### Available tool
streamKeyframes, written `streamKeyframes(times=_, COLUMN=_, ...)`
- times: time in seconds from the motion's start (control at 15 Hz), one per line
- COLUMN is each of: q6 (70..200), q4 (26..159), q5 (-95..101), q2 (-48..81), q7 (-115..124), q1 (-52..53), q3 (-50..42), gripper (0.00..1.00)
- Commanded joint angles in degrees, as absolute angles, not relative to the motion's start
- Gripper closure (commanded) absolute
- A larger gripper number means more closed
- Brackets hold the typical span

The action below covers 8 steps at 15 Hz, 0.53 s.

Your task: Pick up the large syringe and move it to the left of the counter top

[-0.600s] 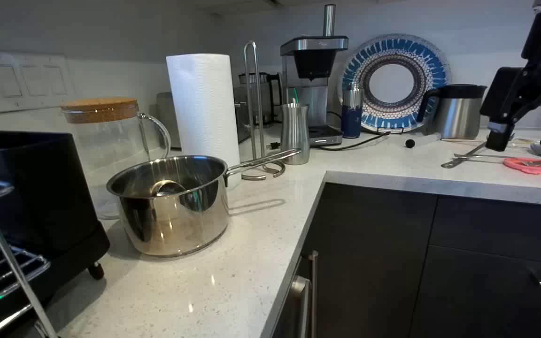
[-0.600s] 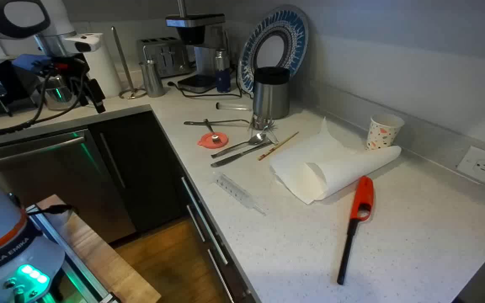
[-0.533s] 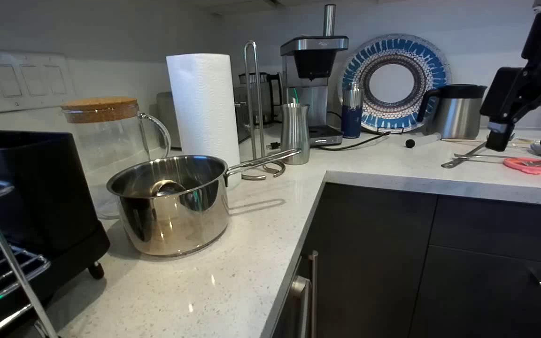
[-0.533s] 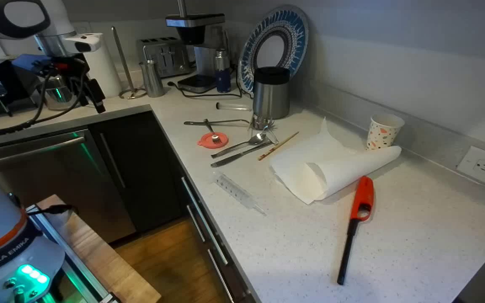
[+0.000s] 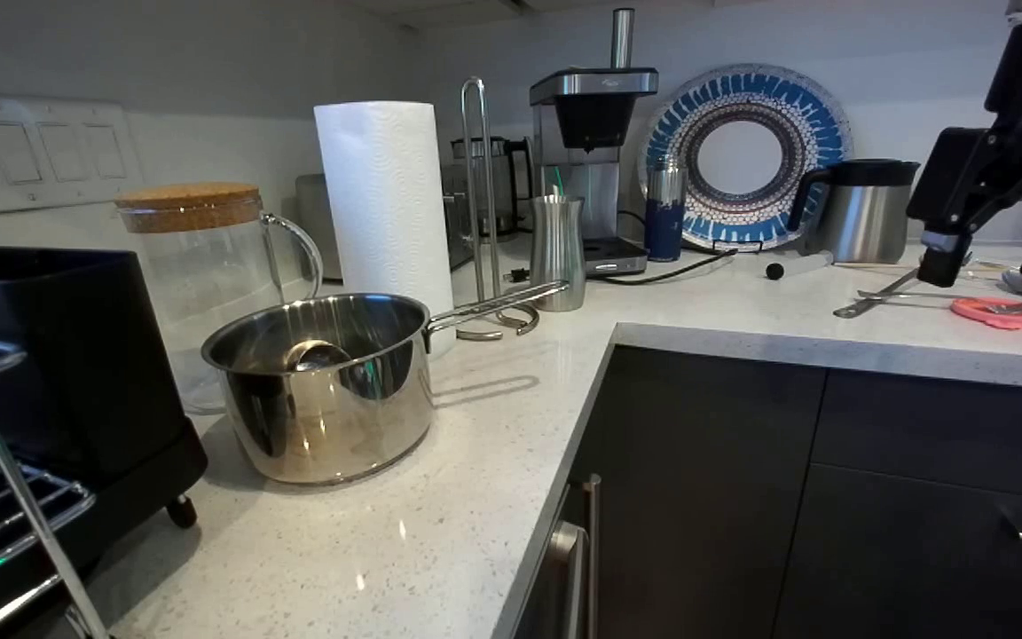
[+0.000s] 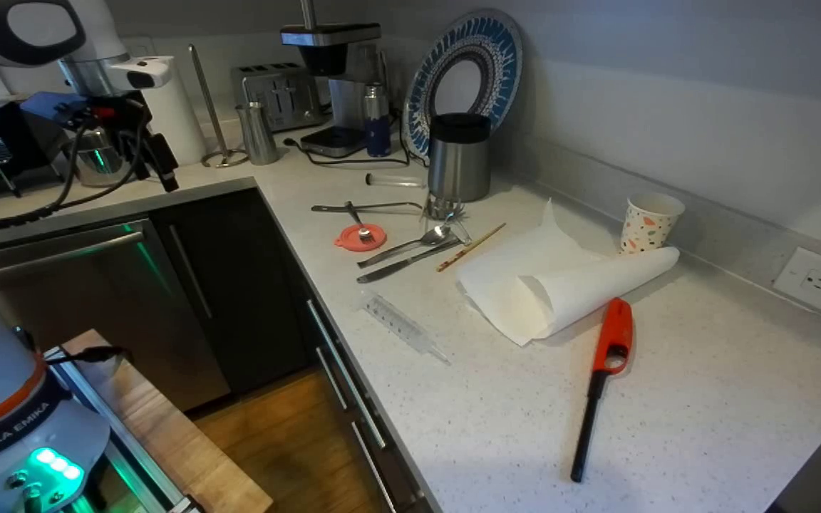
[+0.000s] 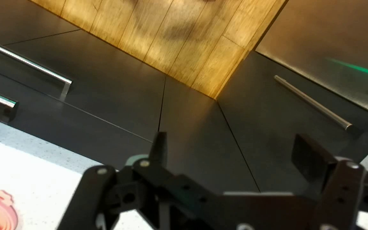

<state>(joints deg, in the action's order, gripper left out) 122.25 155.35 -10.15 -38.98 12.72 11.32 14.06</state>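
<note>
A large clear syringe with printed markings lies flat on the white counter top, near its front edge. A thinner clear tube with a black end lies by the steel jug and also shows in an exterior view; I cannot tell whether it is a syringe too. My gripper is open and empty, apart from both, and also shows in an exterior view. In the wrist view my fingers are wide apart over dark cabinet fronts, beyond the counter's edge. The large syringe is out of the wrist view.
Cutlery, a pink lid, crumpled paper towel, a red lighter and a paper cup lie or stand around the syringe. A steel pot and paper roll stand on the other counter leg.
</note>
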Motion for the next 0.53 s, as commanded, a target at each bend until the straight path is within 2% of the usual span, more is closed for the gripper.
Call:
streamKeyframes(times=0.0, q6=122.13, q4=155.27, q5=-9.92, q2=-38.96, q7=12.87, q1=11.58, q3=13.77, gripper=0.0)
streamKeyframes(times=0.2, q6=122.57, q4=155.07, q5=-9.58, q2=-39.53, q7=12.55, q1=10.89, q3=13.04, gripper=0.0)
streamKeyframes(times=0.47, q6=122.36, q4=153.2, q5=-8.92, q2=-44.26, q7=11.54, q1=5.64, q3=6.23, gripper=0.0)
